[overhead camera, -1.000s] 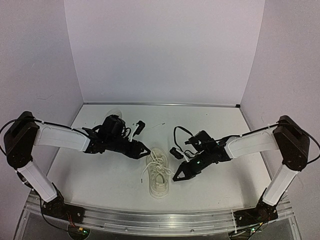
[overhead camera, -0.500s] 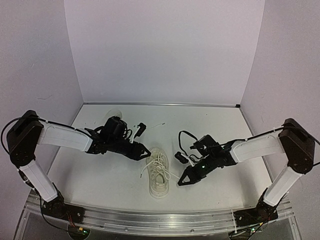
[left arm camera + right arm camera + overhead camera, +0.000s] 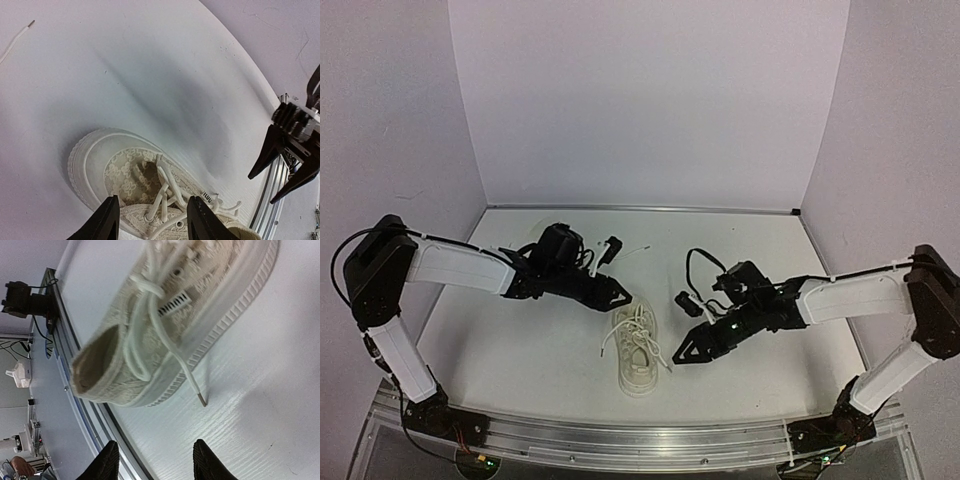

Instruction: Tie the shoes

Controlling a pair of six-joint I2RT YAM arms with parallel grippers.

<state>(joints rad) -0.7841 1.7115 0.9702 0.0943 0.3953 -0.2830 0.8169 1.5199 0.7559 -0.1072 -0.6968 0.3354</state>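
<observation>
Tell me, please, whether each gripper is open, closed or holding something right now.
Left gripper: open, holding nothing.
Right gripper: open, holding nothing.

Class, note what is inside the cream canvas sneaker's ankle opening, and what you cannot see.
Inside the cream-white canvas lace-up sneaker, only bare tan lining near the heel shows. The toe end is covered by the upper and thin white laces, so anything there is hidden.
</observation>
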